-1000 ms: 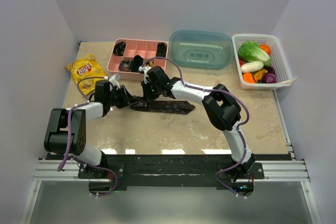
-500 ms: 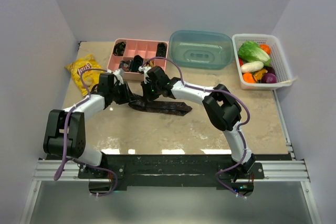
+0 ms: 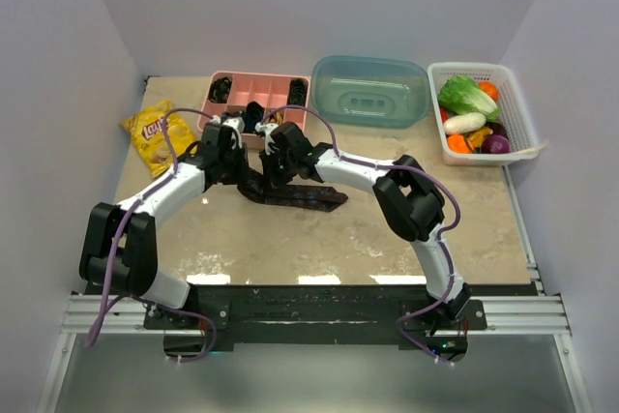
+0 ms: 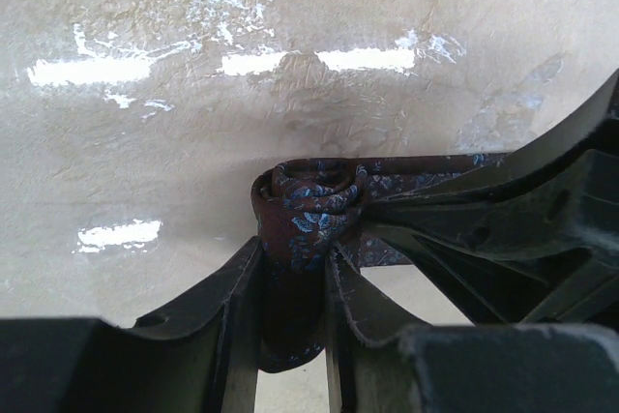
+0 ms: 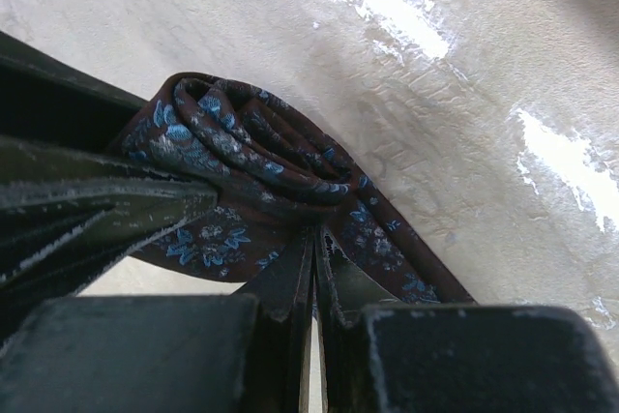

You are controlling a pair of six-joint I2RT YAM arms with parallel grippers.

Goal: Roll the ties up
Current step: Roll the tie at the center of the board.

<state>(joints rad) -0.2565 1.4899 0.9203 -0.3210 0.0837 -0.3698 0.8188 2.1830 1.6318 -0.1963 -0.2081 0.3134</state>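
I am clenching my left pincer [image 4: 295, 256] around the necktie's [image 3: 309, 197] rolled coil [image 4: 311, 191] so it cannot unwind. My right pincer [image 5: 313, 239] is pinching the fabric just beside it, holding tension.

You have the tie [image 3: 300, 196] lying mid-worktop [image 3: 338, 239], coil at its left end; behind it sits the divided tray [image 3: 256, 75], chip bag [image 3: 155, 131] to its left, tub [image 3: 372, 91] and basket [image 3: 517, 108] rightward.

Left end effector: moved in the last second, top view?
Yes. The left end effector moved toward the far edge and rightward, nearer the pink divided plastic tray, shut on the rolled end of the dark maroon patterned fabric necktie.
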